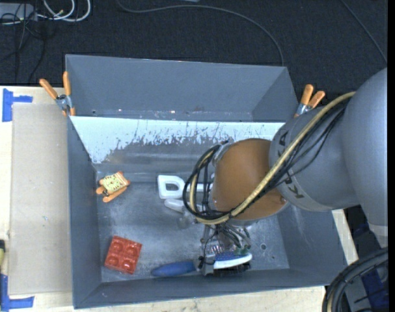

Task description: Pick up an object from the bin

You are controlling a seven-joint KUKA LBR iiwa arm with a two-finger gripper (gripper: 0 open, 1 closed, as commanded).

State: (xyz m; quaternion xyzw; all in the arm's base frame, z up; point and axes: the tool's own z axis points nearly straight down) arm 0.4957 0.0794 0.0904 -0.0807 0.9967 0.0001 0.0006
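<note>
Your gripper (224, 247) sits low over the head of the blue-handled brush (174, 269) by the bin's (83, 239) near wall, probably lined up to grasp it. You cannot tell whether it is wide or narrow.

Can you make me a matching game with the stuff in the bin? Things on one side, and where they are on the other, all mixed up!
Things:
1. red studded block
2. small yellow toy
3. white piece
4. blue-handled brush

Places in the bin, as the camera sees it:
A. along the bottom wall, right by the end effector
B. around the middle of the floor
C. left side, higher up
D. bottom left corner

Pairs: 1-D, 2-C, 3-B, 4-A
</note>
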